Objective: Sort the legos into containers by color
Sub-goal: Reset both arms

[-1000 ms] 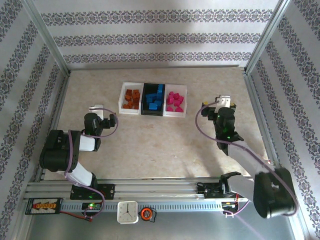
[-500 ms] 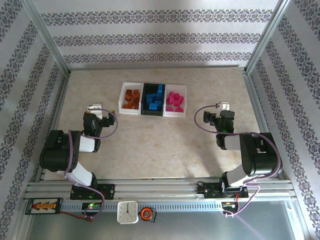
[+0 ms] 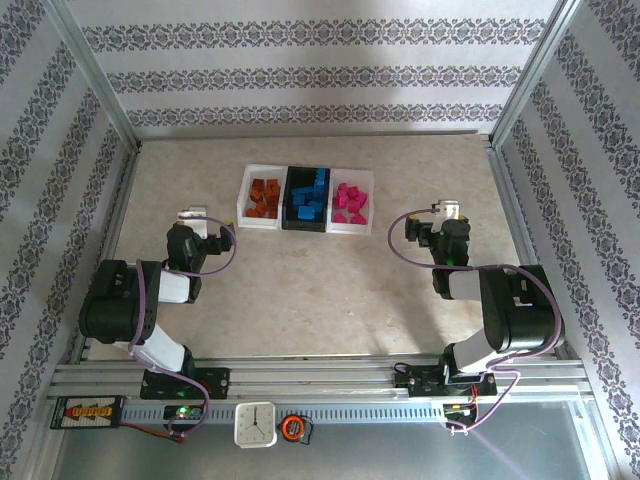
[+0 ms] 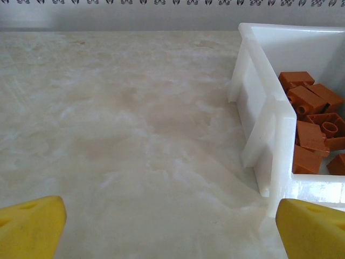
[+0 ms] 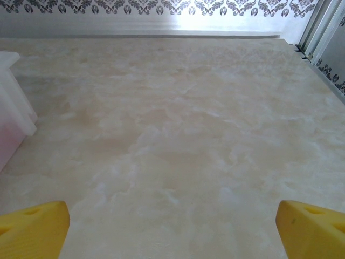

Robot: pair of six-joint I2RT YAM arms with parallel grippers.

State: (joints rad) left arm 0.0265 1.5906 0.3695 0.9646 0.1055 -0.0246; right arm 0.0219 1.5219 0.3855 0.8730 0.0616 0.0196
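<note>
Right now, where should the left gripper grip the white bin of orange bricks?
Probably the left wall of the white bin, from above, one finger each side: it is thin, upright, nearest the open left gripper, and the orange bricks leave room at its far end.

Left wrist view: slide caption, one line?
Open left gripper over the table, white bin of orange-brown bricks ahead on its right.

So the left gripper (image 4: 171, 229) has its jaws spread wide, with yellow fingertips (image 4: 32, 224) poking in at both bottom corners over bare marbled table (image 4: 124, 118). Just past the right fingertip is the near corner of a white bin (image 4: 259, 124). It runs toward the table's back edge, with orange-brown legos (image 4: 312, 129) piled loosely inside.
</note>
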